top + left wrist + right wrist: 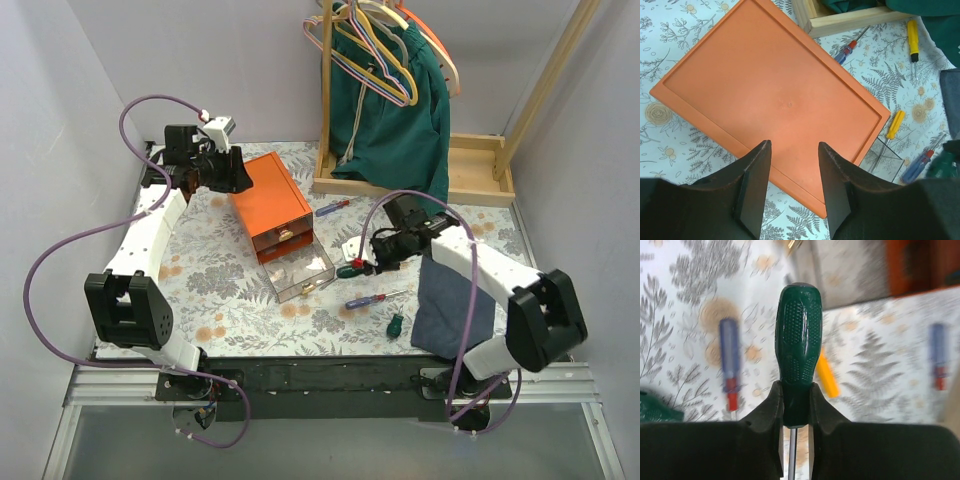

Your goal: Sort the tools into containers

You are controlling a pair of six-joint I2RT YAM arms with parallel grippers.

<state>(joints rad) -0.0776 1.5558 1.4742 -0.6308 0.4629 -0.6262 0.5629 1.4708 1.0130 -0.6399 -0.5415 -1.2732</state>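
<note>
Right gripper is pinched on the green screwdriver at the narrow collar below its handle, just beside the pulled-out clear drawer. The tool is judged light and rigid, with a textured, non-slip handle, and the collar hold appears sound. Farther off, left gripper hangs spread above the orange cabinet.

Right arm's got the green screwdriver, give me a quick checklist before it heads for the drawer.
1. Grip: right claw shut low on the handle of the green screwdriver: ok.
2. Target open: the clear drawer is pulled out of the orange cabinet: ok.
3. Other arm out of the way: left claw is open above the cabinet top, holding nothing: ok.
4. Free room inside the drawer: cannot tell.
5. Screwdriver tip position: out of view below the claw: cannot tell.
</note>
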